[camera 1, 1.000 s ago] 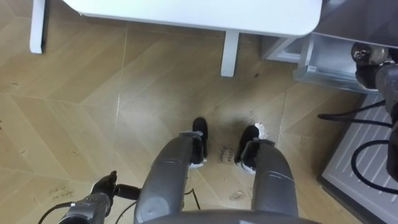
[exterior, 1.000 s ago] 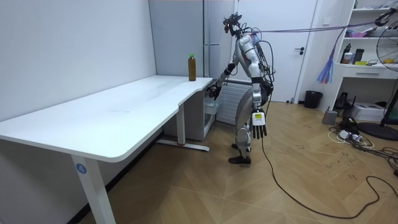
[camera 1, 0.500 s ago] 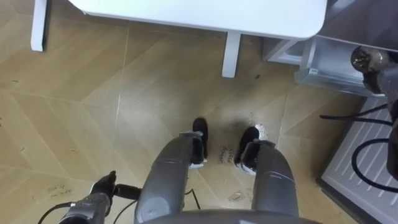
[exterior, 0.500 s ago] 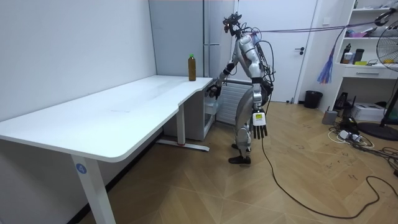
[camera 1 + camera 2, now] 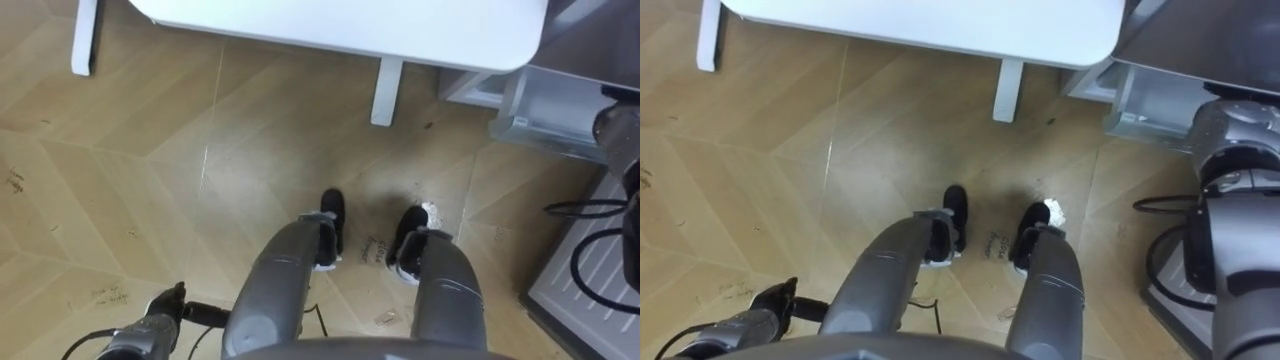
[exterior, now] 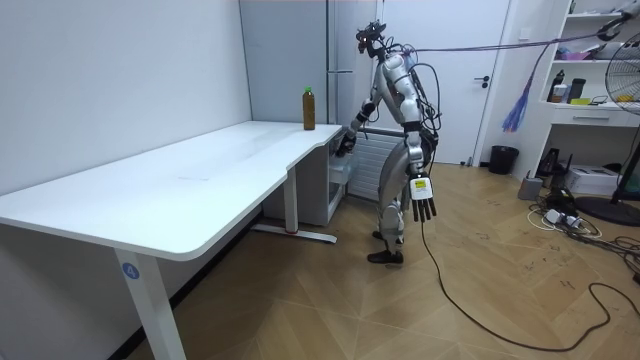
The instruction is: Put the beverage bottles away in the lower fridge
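At the end of the counter (image 6: 200, 175): robot standing.
Bottle (image 6: 309, 108): upright on the counter, upper middle.
Left hand (image 6: 423, 197): hangs, fingers straight.
Right hand (image 6: 343, 143): grip can't be told.

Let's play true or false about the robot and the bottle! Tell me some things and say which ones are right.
1. A bottle with a green cap stands on the white desk. True.
2. The left hand holds the bottle. False: it hangs open and empty at the robot's side.
3. The robot is kneeling. False: it stands upright on the wooden floor by the desk's far end.
4. The right hand is held out near the grey fridge beside the desk. True.
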`<state>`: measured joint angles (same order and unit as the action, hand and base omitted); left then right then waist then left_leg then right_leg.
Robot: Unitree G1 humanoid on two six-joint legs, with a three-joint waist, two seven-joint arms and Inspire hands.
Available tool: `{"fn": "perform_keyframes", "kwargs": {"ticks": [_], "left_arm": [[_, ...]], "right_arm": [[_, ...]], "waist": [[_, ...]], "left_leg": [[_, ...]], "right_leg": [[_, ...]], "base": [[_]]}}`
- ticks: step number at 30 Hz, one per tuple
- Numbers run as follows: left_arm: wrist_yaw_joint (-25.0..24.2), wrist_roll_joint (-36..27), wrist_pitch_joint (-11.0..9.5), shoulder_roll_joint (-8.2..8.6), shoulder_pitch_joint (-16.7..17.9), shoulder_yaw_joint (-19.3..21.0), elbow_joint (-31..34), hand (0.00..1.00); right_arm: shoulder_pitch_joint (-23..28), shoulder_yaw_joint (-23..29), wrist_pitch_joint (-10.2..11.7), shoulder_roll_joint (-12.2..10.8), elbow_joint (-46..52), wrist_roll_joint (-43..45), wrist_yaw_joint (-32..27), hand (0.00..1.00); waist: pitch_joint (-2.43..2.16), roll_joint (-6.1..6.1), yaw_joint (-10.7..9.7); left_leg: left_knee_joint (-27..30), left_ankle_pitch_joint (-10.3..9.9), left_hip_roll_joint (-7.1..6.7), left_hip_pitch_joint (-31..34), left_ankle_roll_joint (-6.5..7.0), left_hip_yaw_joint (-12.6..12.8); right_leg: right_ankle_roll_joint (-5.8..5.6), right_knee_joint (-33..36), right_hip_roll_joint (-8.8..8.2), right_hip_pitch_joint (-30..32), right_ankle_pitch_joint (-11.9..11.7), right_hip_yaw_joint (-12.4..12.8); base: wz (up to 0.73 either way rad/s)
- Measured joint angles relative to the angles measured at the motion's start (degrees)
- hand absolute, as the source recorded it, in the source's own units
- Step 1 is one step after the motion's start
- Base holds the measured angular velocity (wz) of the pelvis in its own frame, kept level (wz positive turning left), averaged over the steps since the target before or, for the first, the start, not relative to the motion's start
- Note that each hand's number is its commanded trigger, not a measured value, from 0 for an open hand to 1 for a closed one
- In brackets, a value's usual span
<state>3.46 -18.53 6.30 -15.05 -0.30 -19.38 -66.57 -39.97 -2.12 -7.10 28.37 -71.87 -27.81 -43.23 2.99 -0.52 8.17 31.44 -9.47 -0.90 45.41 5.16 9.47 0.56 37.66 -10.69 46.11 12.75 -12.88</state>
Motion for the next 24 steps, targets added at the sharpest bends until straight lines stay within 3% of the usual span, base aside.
{"fn": "perform_keyframes", "kwargs": {"ticks": [5,7,8,11,19,24], "left_arm": [[0.5,0.0,0.0,0.0,0.0,0.0,0.0,0.0],[0.8,0.0,0.0,0.0,-0.1,0.0,0.1,0.0],[1.1,0.0,0.1,0.0,-0.3,0.0,0.1,0.0],[1.1,-0.1,0.2,0.03,-0.3,0.0,0.1,0.0],[1.5,-2.5,1.2,-0.11,-0.1,-1.6,0.0,0.0],[1.6,-2.0,1.4,-0.22,-0.2,-1.1,0.2,0.0]], "right_arm": [[0.1,-1.0,-0.6,0.0,-0.8,3.0,-1.9,0.0],[0.1,-1.3,-0.6,0.0,-1.0,3.9,-2.5,0.0],[0.1,-1.3,-0.6,0.0,-0.9,4.9,-2.9,0.0],[0.1,-1.7,-0.6,0.2,-0.9,5.8,-4.1,0.0],[-0.3,-1.6,-0.5,0.4,-1.0,4.1,-5.3,0.0],[-0.3,-1.4,-0.1,0.4,-0.9,-2.8,-4.9,0.0]], "waist": [[0.13,0.21,0.0],[0.22,0.52,0.0],[0.51,1.05,0.0],[0.59,1.38,-0.1],[0.53,1.31,0.0],[0.35,1.13,0.0]], "left_leg": [[0.2,0.0,0.0,0.1,0.02,0.2],[0.3,0.0,0.0,0.4,0.03,0.4],[0.5,0.0,0.04,0.6,0.03,0.8],[1.3,0.0,0.27,1.6,0.04,0.7],[1.9,0.0,1.32,1.8,0.08,0.7],[2.0,0.0,1.45,1.3,0.05,-0.3]], "right_leg": [[-0.01,0.3,-0.14,0.1,0.0,0.2],[0.02,0.7,-0.21,0.6,0.1,0.4],[0.11,1.2,-0.3,1.1,0.1,0.7],[0.21,1.6,-0.2,1.9,0.1,0.7],[0.62,0.0,0.75,1.2,-1.1,0.1],[0.36,-1.0,1.12,-0.2,-1.4,-0.1]], "base": [[0.0],[-0.03],[-0.05],[-0.02],[-0.05],[0.04]]}}
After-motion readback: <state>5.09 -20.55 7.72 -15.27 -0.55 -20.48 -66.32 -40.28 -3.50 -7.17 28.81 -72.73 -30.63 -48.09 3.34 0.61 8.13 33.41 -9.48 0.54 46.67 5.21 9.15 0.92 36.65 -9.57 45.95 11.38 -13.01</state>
